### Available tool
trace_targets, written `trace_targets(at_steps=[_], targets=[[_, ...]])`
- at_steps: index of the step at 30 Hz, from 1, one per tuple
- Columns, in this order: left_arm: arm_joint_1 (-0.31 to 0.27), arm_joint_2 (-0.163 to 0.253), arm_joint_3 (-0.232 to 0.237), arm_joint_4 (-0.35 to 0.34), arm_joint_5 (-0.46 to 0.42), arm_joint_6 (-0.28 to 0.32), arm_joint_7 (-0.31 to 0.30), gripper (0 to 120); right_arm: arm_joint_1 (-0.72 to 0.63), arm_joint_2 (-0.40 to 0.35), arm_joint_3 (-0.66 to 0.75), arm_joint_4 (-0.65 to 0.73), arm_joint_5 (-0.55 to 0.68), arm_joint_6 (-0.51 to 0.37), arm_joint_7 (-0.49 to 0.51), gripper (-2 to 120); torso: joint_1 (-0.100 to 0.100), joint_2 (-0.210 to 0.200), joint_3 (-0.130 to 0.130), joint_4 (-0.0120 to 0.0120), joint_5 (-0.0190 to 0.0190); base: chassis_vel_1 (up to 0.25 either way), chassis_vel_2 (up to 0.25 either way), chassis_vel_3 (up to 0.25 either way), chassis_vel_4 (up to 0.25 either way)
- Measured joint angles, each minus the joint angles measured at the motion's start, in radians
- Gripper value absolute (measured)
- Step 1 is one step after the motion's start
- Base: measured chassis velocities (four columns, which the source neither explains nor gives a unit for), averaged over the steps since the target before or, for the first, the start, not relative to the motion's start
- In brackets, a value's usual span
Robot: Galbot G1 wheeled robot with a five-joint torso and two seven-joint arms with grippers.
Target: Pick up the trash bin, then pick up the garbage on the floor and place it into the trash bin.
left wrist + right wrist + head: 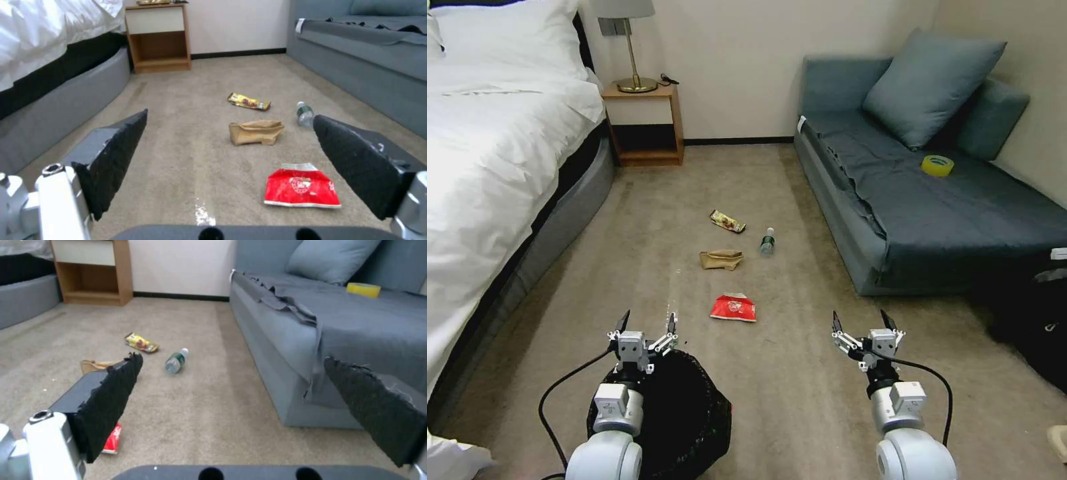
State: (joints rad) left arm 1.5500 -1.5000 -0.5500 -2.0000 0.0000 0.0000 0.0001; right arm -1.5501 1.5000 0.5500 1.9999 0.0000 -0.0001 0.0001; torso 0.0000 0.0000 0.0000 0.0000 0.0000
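In the head view the trash bin (684, 417), lined with crinkly black plastic, stands on the carpet (800, 393) at the lower left of the frame, partly under the left arm; the left gripper (646, 322) hangs just above its far rim with its fingers spread wide and nothing between them. The right gripper (860, 321) sits at the lower right of centre, equally wide open and empty, over bare carpet. The garbage lies scattered in the middle of the frame: the red snack packet (734, 308) nearest the grippers, above it the crumpled brown paper bag (721, 259), to its right the small clear bottle (768, 241) lying on its side, and highest the gold-brown candy wrapper (727, 221). All four pieces lie apart from one another. A white bed (487, 167) fills the left edge, a wooden nightstand (646, 123) stands at upper centre-left, and a grey sofa (934, 213) with a yellow tape roll (938, 165) on its seat occupies the right
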Motion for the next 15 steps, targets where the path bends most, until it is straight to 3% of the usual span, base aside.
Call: trace_targets(at_steps=[15], targets=[[0.000,0.000,0.000,0.000,0.000,0.000,0.000,100,0.000,0.000,0.000,0.000,0.000,0.000,0.000,100,0.000,0.000,0.000,0.0000,0.0000,0.000,0.000,0.000,0.000]])
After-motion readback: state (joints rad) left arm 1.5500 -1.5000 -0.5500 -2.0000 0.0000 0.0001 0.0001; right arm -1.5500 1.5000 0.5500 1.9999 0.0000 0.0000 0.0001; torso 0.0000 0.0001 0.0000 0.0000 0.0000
